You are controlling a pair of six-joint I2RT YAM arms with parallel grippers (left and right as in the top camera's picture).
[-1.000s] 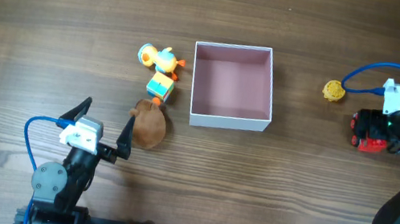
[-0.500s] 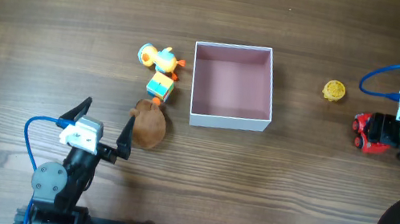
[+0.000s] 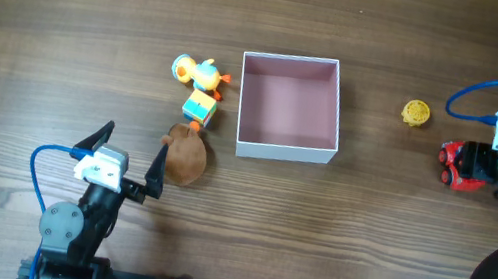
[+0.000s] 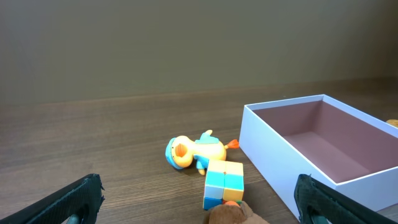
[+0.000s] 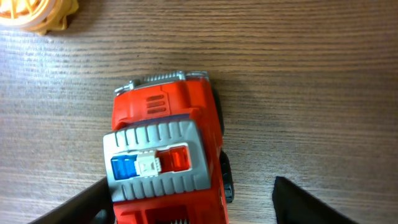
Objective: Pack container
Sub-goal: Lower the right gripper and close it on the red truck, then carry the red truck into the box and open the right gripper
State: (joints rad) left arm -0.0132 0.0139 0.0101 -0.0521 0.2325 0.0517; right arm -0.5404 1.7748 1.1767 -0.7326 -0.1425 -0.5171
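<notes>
Left claw (image 3: 135, 144) hangs spread wide at the near edge, gripping nothing, with a brown plush (image 3: 187, 158) just beside its right finger. Right claw (image 5: 189, 202) is spread too, straddling the red truck (image 5: 165, 155) without pinching it, as far as I can tell. Farther out, the cube (image 3: 198, 108) and duck (image 3: 201, 73) lie just left of the container (image 3: 285, 148), which sits in the middle of the bench (image 3: 48, 5), its pink floor bare. A yellow toy (image 3: 416, 112) lies off to its right. My reading: 0 of 5 toys packed, all 5 left to load.
</notes>
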